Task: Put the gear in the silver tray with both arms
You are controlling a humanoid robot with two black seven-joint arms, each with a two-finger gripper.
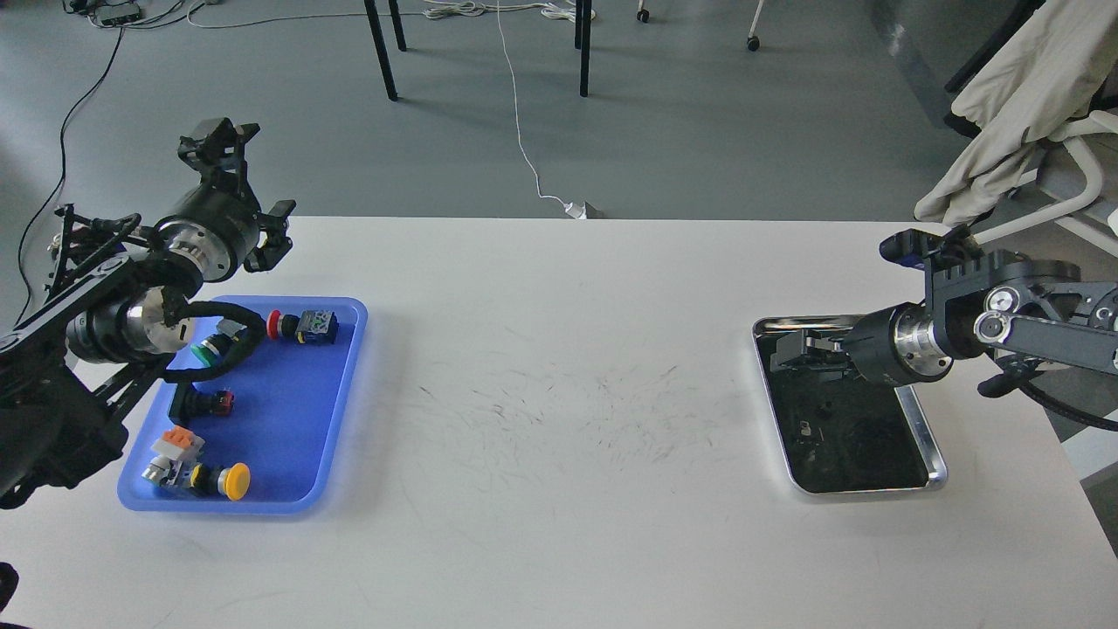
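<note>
The silver tray (935, 454) lies at the right of the white table, its dark base showing only reflections and small specks. My right gripper (797, 348) hovers over the tray's far left part, pointing left; it is dark and its fingers cannot be told apart. My left gripper (247, 189) is open and empty, raised above the table's far left edge behind the blue tray (345, 384). In the blue tray lie several parts: a red push-button (301, 326), a green one (206, 352), a black and red one (206, 404), an orange-white one (172, 447) and a yellow one (224, 480).
The white table (559, 454) has scuff marks in its middle. Chair legs (381, 52) and a white cable (524, 148) are on the floor behind. A chair with beige cloth (1013, 96) stands at the far right.
</note>
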